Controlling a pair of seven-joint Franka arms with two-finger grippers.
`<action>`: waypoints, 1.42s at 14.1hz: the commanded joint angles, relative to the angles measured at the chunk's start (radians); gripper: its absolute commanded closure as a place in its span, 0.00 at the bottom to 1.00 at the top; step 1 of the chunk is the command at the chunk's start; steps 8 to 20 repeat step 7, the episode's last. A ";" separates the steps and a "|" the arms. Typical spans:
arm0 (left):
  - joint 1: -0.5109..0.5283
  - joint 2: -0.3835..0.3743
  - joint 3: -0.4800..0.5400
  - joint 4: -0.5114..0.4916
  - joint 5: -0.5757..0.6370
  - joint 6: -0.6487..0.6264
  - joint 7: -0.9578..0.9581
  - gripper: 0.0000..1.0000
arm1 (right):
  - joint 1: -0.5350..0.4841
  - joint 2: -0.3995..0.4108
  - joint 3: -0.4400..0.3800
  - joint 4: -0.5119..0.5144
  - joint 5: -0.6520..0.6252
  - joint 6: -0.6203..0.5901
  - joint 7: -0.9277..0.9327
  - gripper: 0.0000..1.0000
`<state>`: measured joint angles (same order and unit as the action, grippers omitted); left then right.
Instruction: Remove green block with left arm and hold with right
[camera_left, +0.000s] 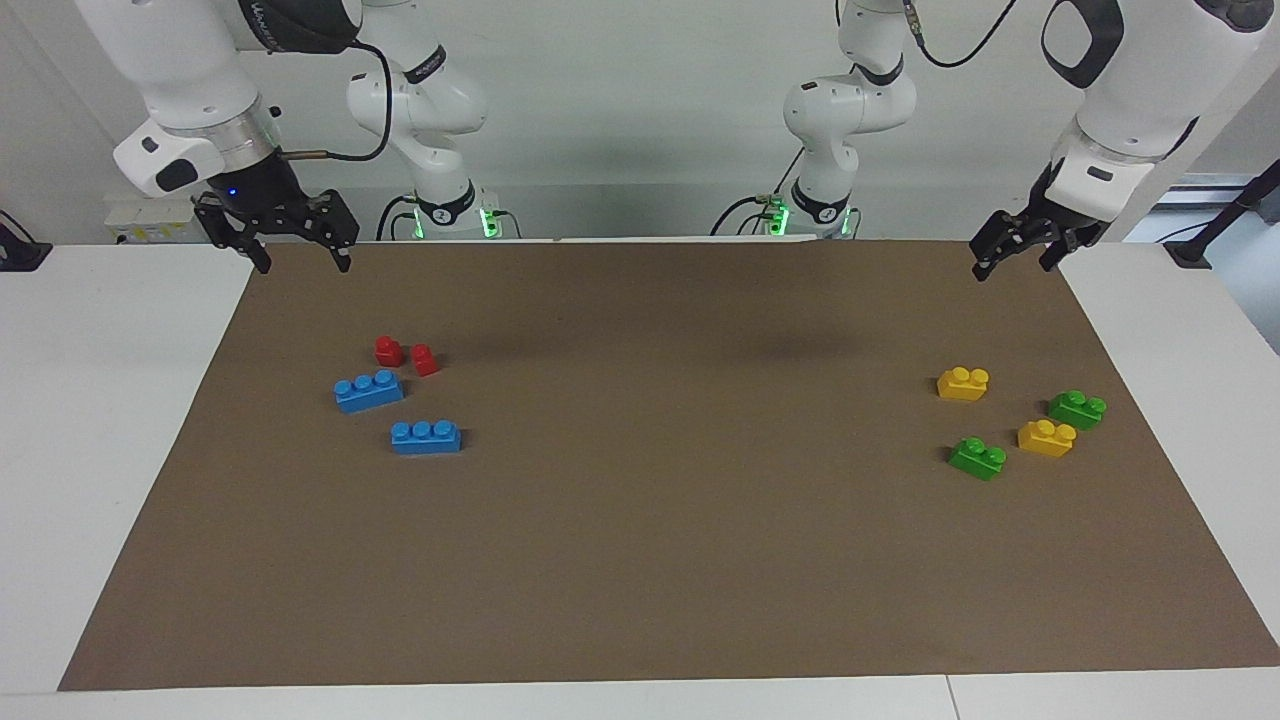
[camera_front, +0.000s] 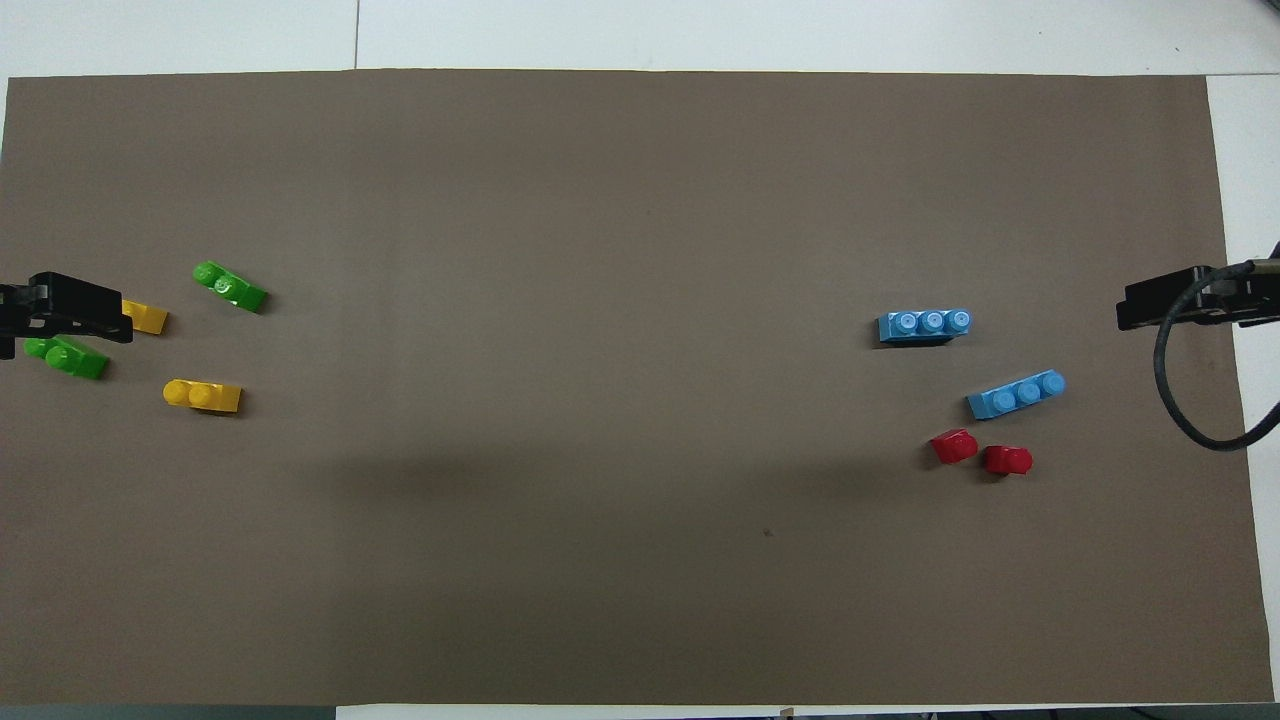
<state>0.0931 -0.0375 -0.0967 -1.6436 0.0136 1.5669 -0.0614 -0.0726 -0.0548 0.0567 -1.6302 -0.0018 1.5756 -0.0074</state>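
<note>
My left gripper (camera_left: 1012, 260): hanging over the brown mat's (camera_left: 640, 560) edge at my left arm's end, fingers spread, gripping nothing. My right gripper (camera_left: 297, 255): waiting over the opposite edge, fingers apart, empty. Green block (camera_left: 978, 457): lying on the mat beside a yellow brick (camera_left: 1046, 437); a second green block (camera_left: 1077, 408) is sitting just beside that brick, possibly touching it.

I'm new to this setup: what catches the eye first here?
Bright bricks on the brown mat: green bricks and yellow bricks at the left arm's end, blue bricks and red pieces at the right arm's. Left gripper and right gripper hang open, empty.
</note>
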 joint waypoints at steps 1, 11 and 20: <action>-0.007 0.004 0.000 0.021 -0.006 -0.028 0.014 0.00 | -0.007 -0.005 0.009 -0.005 -0.020 -0.011 -0.013 0.00; -0.006 0.004 -0.002 0.021 -0.007 -0.028 0.014 0.00 | -0.009 -0.007 0.009 -0.007 -0.020 -0.003 -0.009 0.00; -0.006 0.004 -0.002 0.021 -0.007 -0.028 0.014 0.00 | -0.009 -0.007 0.009 -0.007 -0.020 -0.003 -0.009 0.00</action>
